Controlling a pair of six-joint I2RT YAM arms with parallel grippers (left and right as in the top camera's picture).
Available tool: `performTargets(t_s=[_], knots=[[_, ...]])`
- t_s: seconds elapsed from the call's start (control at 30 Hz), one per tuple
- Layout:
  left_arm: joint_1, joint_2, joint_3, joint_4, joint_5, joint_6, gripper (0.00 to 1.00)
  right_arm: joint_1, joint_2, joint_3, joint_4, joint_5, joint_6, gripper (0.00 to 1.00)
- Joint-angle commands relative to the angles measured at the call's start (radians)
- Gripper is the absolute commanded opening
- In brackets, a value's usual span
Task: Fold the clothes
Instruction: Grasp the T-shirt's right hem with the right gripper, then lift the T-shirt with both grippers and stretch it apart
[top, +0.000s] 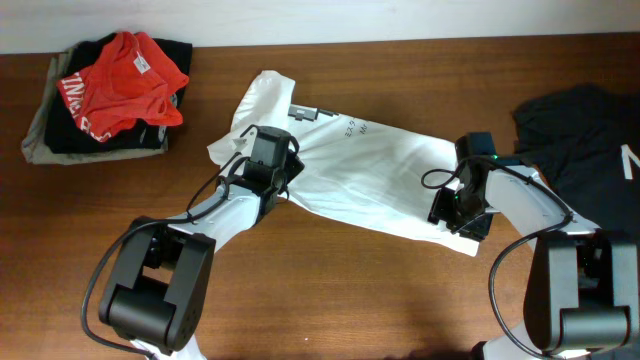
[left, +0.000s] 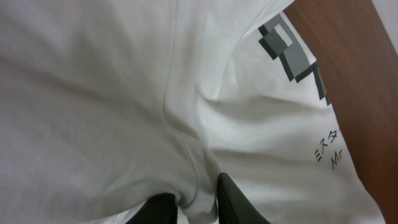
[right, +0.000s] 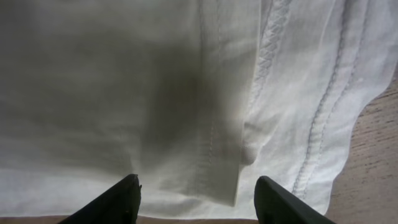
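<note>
Bare tabletop (top: 350, 290) lies open to me at lower centre — the white T-shirt (top: 380, 175) covers the middle, the red garment (top: 120, 85) on its pile (top: 42, 135) blocks upper left, the black T-shirt (top: 585, 135) the right edge.

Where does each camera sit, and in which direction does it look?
Overhead: above the table, looking down at the white T-shirt; both arms show, with left pincer and right pincer.
Left wrist: on the left arm, looking along its pincer at the shirt; two dark fingertips pinch a fold.
Right wrist: on the right arm, facing the shirt's hem; its fingertips stand apart.
Shared: overhead and left wrist both show the small lettering.
</note>
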Motion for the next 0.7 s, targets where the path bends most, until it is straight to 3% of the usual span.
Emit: performTargets(t_s=[0.0,0.27,0.43,0.57,0.67], knots=[[-0.003,0.01,0.006,0.002,-0.013,0.013,0.22,0.002,0.033,-0.005,0.005,0.002,0.0,0.56],[-0.003,0.01,0.006,0.002,-0.014,0.013,0.22,0.002,0.034,-0.005,0.017,0.002,0.005,0.42],[-0.003,0.01,0.006,0.002,-0.013,0.013,0.22,0.002,0.034,-0.005,0.026,0.006,0.027,0.27],[-0.003,0.01,0.006,0.002,-0.011,0.013,0.22,0.002,0.034,-0.005,0.034,0.006,0.035,0.06],[-0.003,0.01,0.006,0.005,-0.002,0.013,0.19,0.002,0.033,-0.005,0.037,0.006,0.039,0.04]])
